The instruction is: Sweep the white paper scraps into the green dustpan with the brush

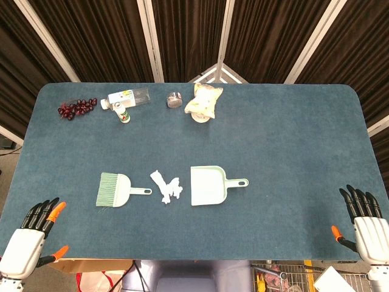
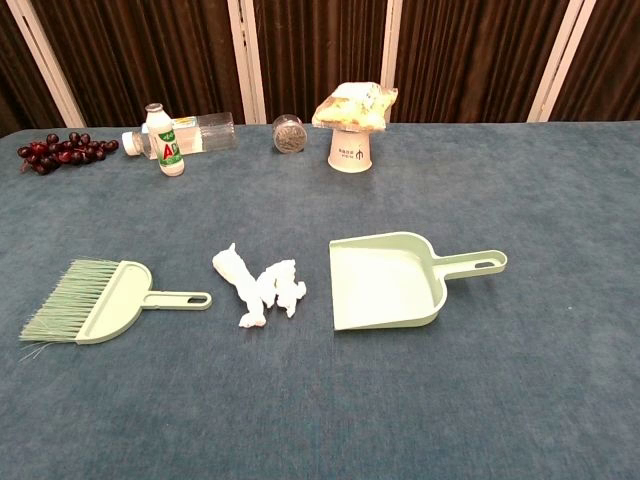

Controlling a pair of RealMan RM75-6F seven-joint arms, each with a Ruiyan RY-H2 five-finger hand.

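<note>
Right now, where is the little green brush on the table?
In the head view the brush lies toward the table's left side, handle pointing right at the white paper scraps, with the green dustpan beyond them.

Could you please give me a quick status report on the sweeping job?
Left robot hand and right robot hand open, at table edges. Brush untouched, paper scraps between it and dustpan. Nothing blocking the sweep path.

Along the far edge of the desk [image 1: 292,158] we see grapes [image 1: 76,107] at left, a lying clear bottle [image 1: 129,97], a small upright bottle [image 2: 167,141], a jar [image 2: 289,133], and a snack bag [image 2: 354,105] atop a paper cup [image 2: 350,152].
</note>
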